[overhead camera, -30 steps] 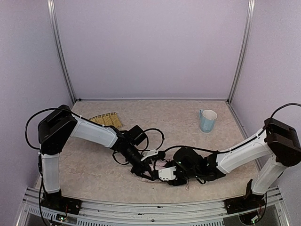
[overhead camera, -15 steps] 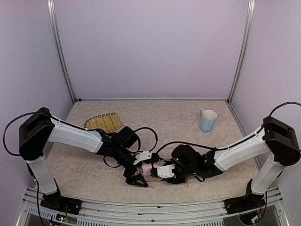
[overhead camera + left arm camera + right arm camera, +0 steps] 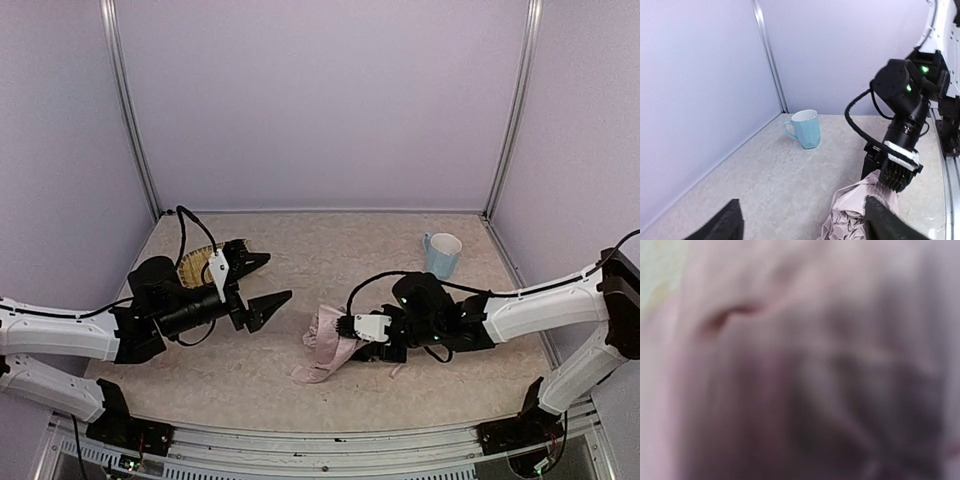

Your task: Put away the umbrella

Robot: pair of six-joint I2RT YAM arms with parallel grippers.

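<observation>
Beige tabletop (image 3: 380, 262), lilac walls (image 3: 320, 100). Umbrella (image 3: 322, 348) lies crumpled at lower centre. Right gripper (image 3: 348, 332) is pressed into its fabric, can't tell if clamped. Left gripper (image 3: 272, 280) at centre-left, jaws apart, empty. Probably gathering the canopy; next the right should lift it.

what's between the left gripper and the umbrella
Nothing but bare tabletop lies between the open left gripper and the pink umbrella; the top view shows it.

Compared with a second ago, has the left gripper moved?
Yes. The left gripper has pulled back leftward, away from the umbrella, and now stands open beside the bamboo tray.
</observation>
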